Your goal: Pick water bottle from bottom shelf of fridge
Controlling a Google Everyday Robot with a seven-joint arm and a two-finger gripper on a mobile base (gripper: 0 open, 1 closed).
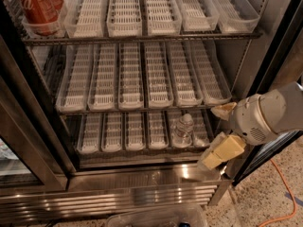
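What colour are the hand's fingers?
Pale yellow, camera view; the hand hangs right of the bottom shelf.
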